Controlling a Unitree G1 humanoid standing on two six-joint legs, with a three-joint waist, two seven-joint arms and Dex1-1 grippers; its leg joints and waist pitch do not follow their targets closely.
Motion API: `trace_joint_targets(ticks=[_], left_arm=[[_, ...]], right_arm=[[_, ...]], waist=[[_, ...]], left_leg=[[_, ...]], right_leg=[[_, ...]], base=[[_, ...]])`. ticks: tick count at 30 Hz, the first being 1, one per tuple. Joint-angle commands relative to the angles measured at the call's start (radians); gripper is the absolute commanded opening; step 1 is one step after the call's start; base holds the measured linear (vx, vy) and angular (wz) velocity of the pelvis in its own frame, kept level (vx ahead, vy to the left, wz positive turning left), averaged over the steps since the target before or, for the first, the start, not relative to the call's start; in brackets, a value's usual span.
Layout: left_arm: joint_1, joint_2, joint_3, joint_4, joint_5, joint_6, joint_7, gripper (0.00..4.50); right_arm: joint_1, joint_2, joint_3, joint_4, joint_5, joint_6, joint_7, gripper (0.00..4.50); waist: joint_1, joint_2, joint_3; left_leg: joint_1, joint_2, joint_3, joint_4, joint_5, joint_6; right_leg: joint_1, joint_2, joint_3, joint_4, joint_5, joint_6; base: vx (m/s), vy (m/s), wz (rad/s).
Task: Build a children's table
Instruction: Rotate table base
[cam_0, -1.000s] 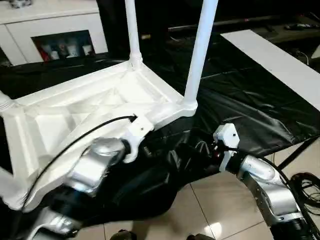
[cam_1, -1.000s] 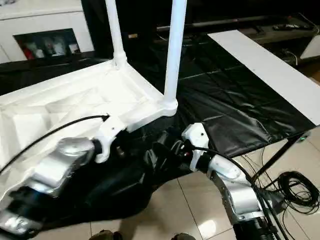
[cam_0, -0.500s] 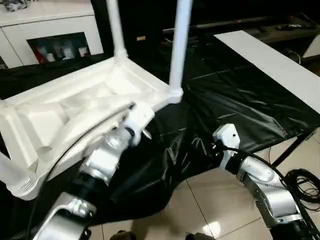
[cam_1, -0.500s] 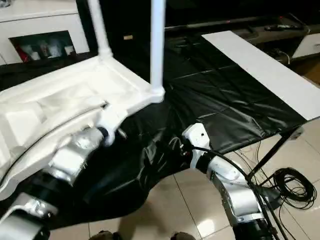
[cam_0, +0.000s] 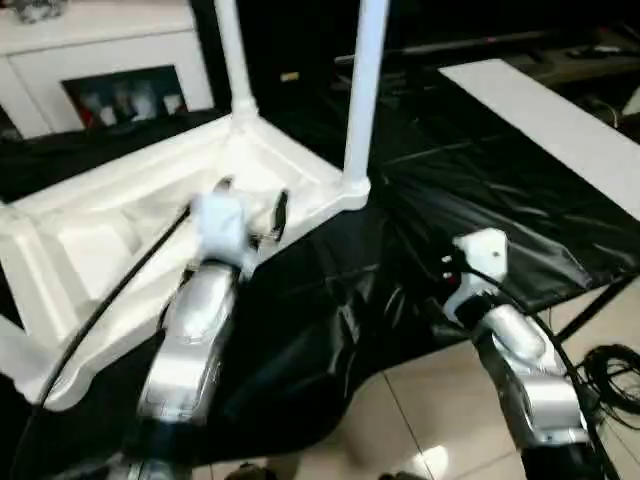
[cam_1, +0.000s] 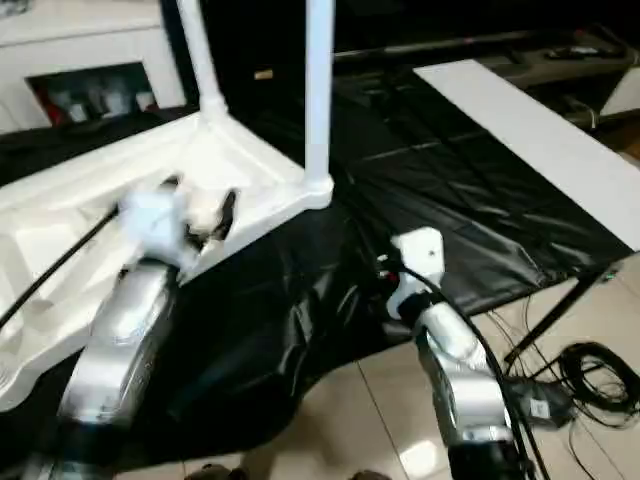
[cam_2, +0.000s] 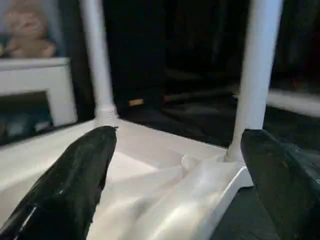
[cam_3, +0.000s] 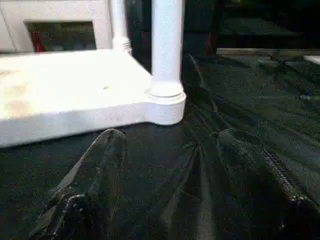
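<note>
- The children's table (cam_0: 110, 225) lies upside down on the black-sheeted surface (cam_0: 480, 190), its ribbed underside facing up.
- Two white legs, the far leg (cam_0: 232, 55) and the near leg (cam_0: 365, 90), stand upright in the corner sockets on the right-hand side.
- The left tool (cam_0: 250, 210) hovers over the underside near the edge that faces the robot, its black fingers (cam_2: 75, 180) spread wide and released, holding nothing.
- In the left wrist view both legs rise beyond those fingers.
- The right tool (cam_3: 167, 165) sits low over the wrinkled black sheet, just in front of the near leg's corner socket (cam_3: 165, 107); its fingers are parted and grasp nothing.
- A white cabinet (cam_0: 110, 60) stands behind the surface.
- A white board (cam_0: 560, 125) lies on the sheet to the right.
- Black cables (cam_0: 615, 370) lie on the tiled floor (cam_0: 420, 400).
</note>
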Motion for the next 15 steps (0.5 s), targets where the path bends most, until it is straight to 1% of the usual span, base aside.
trace_joint_targets(ticks=[1, 2, 3, 4, 5, 6, 7, 8, 9, 10, 11, 12, 13, 14, 15], left_arm=[[0.068, 0.008, 0.036, -0.075, -0.037, -0.021, 0.007, 4.5], [0.108, 0.005, 0.041, -0.096, -0.018, -0.021, 0.016, 4.5], [0.108, 0.005, 0.041, -0.096, -0.018, -0.021, 0.016, 4.5], [0.163, 0.003, 0.042, -0.133, 0.008, -0.006, 0.021, 4.5], [0.192, 0.009, 0.038, -0.154, 0.024, -0.012, 0.021, 4.5], [0.192, 0.009, 0.038, -0.154, 0.024, -0.012, 0.021, 4.5], [0.23, 0.028, 0.025, -0.175, 0.048, -0.014, 0.016, 4.5], [0.24, 0.029, 0.022, -0.175, 0.056, -0.018, 0.019, 4.5], [0.262, 0.036, 0.01, -0.174, 0.074, -0.029, 0.017, 4.5], [0.29, 0.043, -0.01, -0.191, 0.094, -0.029, 0.012, 4.5], [0.3, 0.047, -0.015, -0.202, 0.1, -0.03, 0.009, 4.5], [0.316, 0.051, -0.022, -0.224, 0.105, -0.023, 0.006, 4.5], [0.318, 0.053, -0.022, -0.233, 0.104, -0.015, 0.005, 4.5], [0.326, 0.045, -0.017, -0.232, 0.095, -0.013, 0.01, 4.5], [0.333, 0.037, -0.012, -0.233, 0.091, -0.01, 0.012, 4.5]], right_arm=[[0.016, 0.004, 0.049, -0.043, -0.037, -0.015, 0.006, 3.17], [0.026, 0.01, 0.058, -0.049, -0.049, -0.026, -0.005, 3.17], [0.026, 0.01, 0.058, -0.049, -0.049, -0.026, -0.005, 3.17], [0.035, 0.023, 0.062, -0.06, -0.042, -0.025, -0.011, 3.17], [0.035, 0.03, 0.066, -0.062, -0.031, -0.023, -0.004, 3.17], [0.035, 0.03, 0.066, -0.062, -0.031, -0.023, -0.004, 3.17], [0.031, 0.033, 0.076, -0.049, -0.026, -0.036, 0.011, 3.17], [0.026, 0.033, 0.075, -0.035, -0.026, -0.042, 0.015, 3.17], [0.014, 0.035, 0.068, 0.0, -0.03, -0.057, 0.01, 3.17], [0.003, 0.039, 0.055, 0.029, -0.031, -0.062, 0.0, 3.17], [0.0, 0.042, 0.051, 0.034, -0.031, -0.057, -0.007, 3.17], [-0.008, 0.048, 0.046, 0.036, -0.035, -0.046, -0.024, 3.17], [-0.016, 0.051, 0.044, 0.037, -0.038, -0.039, -0.033, 3.17], [-0.019, 0.064, 0.04, 0.035, -0.034, -0.033, -0.046, 3.17], [-0.02, 0.074, 0.038, 0.034, -0.03, -0.03, -0.054, 3.17]], waist=[[0.002, 0.01, -0.079], [-0.009, 0.01, -0.072], [-0.01, 0.014, -0.071], [-0.005, 0.02, -0.066], [-0.006, 0.021, -0.065], [-0.008, 0.03, -0.052], [-0.001, 0.032, -0.046], [0.001, 0.005, -0.044], [0.005, -0.006, -0.049], [0.014, 0.003, -0.049], [0.014, 0.01, -0.046], [0.015, 0.022, -0.037], [0.019, 0.024, -0.03], [0.037, 0.028, -0.038], [0.05, 0.016, -0.046]], left_leg=[[-0.009, 0.014, -0.049, -0.084, -0.299, 0.171], [-0.02, 0.011, -0.063, -0.077, -0.265, 0.208], [-0.025, 0.01, -0.07, -0.077, -0.264, 0.212], [-0.026, 0.003, -0.08, -0.077, -0.297, 0.19], [-0.026, 0.003, -0.086, -0.078, -0.317, 0.173], [-0.036, 0.001, -0.098, -0.092, -0.39, 0.126], [-0.038, -0.007, -0.106, -0.103, -0.497, 0.058], [-0.039, -0.013, -0.108, -0.101, -0.562, 0.011], [-0.035, -0.012, -0.108, -0.091, -0.554, 0.003], [-0.022, -0.011, -0.105, -0.076, -0.524, -0.005], [-0.026, -0.008, -0.109, -0.077, -0.521, -0.005], [-0.036, -0.009, -0.114, -0.101, -0.565, -0.027], [-0.056, -0.016, -0.115, -0.143, -0.645, -0.068], [-0.08, -0.032, -0.097, -0.189, -0.673, -0.117], [-0.077, -0.039, -0.082, -0.192, -0.636, -0.132]], right_leg=[[0.069, -0.055, -0.029, -0.075, -0.304, -0.185], [0.077, -0.058, -0.044, -0.081, -0.279, -0.209], [0.083, -0.058, -0.052, -0.078, -0.289, -0.209], [0.086, -0.062, -0.063, -0.085, -0.343, -0.198], [0.088, -0.063, -0.067, -0.086, -0.361, -0.195], [0.097, -0.063, -0.079, -0.088, -0.424, -0.172], [0.101, -0.065, -0.087, -0.088, -0.512, -0.146], [0.097, -0.076, -0.087, -0.097, -0.584, -0.133], [0.098, -0.091, -0.087, -0.098, -0.614, -0.135], [0.094, -0.112, -0.085, -0.114, -0.64, -0.144], [0.095, -0.113, -0.088, -0.111, -0.645, -0.143], [0.098, -0.092, -0.096, -0.1, -0.659, -0.128], [0.108, -0.064, -0.098, -0.063, -0.654, -0.123], [0.125, -0.032, -0.088, 0.006, -0.601, -0.147], [0.112, -0.034, -0.076, 0.016, -0.578, -0.169]], base=[[-0.005, -0.027, 0.45], [-0.005, -0.027, 0.45], [-0.008, -0.036, 0.51], [-0.032, -0.042, 0.52], [-0.032, -0.042, 0.52], [-0.044, -0.032, 0.5], [-0.051, -0.024, 0.52], [-0.051, -0.024, 0.52], [-0.039, -0.036, 0.57], [-0.045, -0.041, 0.55], [-0.045, -0.041, 0.55], [-0.053, -0.023, 0.51], [-0.092, -0.006, 0.55], [-0.092, -0.006, 0.55], [-0.1, -0.027, 0.74]])
